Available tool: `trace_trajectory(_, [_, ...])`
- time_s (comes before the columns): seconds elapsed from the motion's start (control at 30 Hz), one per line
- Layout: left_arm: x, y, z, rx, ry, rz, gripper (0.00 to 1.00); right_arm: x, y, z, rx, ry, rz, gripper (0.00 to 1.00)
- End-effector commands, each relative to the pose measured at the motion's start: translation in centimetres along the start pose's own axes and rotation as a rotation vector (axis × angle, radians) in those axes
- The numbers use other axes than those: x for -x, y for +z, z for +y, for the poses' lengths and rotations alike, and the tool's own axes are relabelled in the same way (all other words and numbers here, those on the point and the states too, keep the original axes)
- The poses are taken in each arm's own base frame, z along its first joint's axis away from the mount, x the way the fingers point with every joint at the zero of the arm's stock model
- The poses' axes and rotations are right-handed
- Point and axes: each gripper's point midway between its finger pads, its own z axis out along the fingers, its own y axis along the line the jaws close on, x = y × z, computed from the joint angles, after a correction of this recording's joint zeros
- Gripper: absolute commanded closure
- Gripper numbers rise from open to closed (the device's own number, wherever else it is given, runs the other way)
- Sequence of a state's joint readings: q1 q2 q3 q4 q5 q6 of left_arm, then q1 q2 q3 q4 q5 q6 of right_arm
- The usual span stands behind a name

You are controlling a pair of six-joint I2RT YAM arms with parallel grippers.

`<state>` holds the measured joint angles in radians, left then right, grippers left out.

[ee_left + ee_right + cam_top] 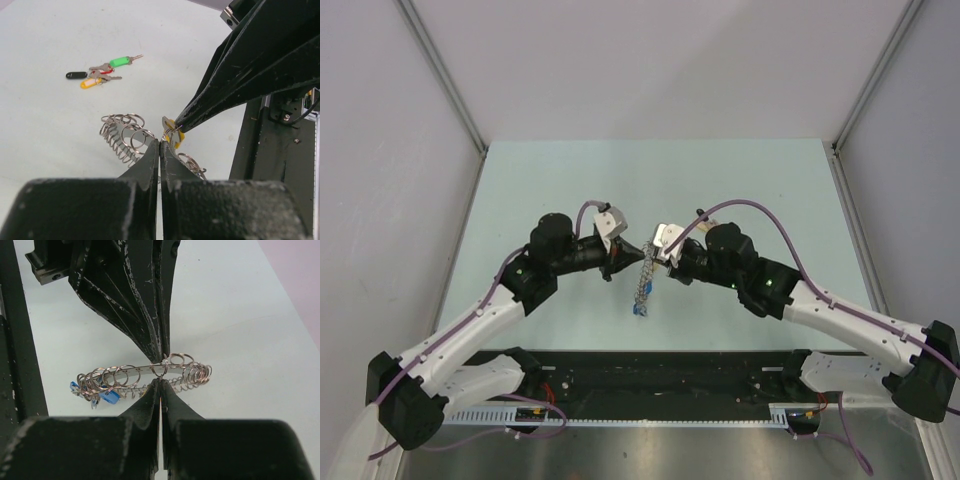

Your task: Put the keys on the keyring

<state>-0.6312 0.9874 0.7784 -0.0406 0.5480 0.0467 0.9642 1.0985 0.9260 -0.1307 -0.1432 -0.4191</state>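
The keyring (137, 371), a flat grey band fringed with small silvery rings, hangs in the air between both grippers. My left gripper (160, 143) is shut on its rim, and the ring shows on both sides of the jaws. My right gripper (160, 382) is shut on a small ring at the band, and a yellow-headed key (173, 134) hangs beside it. Blue-headed keys (107, 396) hang on the ring's low end (637, 309). From above, the left gripper (638, 252) and right gripper (657, 257) meet tip to tip at mid-table.
A loose cluster of keys (100, 72) with green, black, orange and red heads lies on the pale green table (740, 190) beyond the ring. Black base rails (660, 375) run along the near edge. Grey walls enclose the table.
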Motion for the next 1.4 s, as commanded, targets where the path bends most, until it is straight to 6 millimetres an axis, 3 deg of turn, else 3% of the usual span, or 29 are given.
trace_trajectory(0.0, [3.1,-1.1,1.5,0.062,0.086,-0.064,1.0,1.8,0.6,0.3,0.037,0.064,-0.074,1.0])
trace_trajectory(0.2, [2.1,-1.1,2.0,0.07,0.066,-0.057,1.0,1.8,1.0,1.0,0.077,0.135,-0.083,1.0])
trace_trajectory(0.43, [1.4,-0.9,1.7,0.056,0.03,-0.054,1.0,1.8,1.5,-0.1,0.034,0.165,-0.09,1.0])
trace_trajectory(0.63, [1.1,-1.0,2.1,0.072,0.061,-0.047,1.0,1.6,1.9,0.7,0.077,0.222,-0.086,1.0])
trace_trajectory(0.97, [1.4,-1.4,2.1,0.073,0.137,-0.056,1.0,2.6,1.2,1.9,0.126,0.362,-0.107,0.71])
trace_trajectory(1.1, [1.3,-1.5,2.1,0.071,0.153,-0.059,1.0,2.9,0.0,1.8,0.118,0.36,-0.109,0.66])
trace_trajectory(1.37, [1.8,-1.8,1.9,0.055,0.195,-0.071,0.99,3.8,-2.9,-1.0,-0.022,0.333,-0.152,0.54])
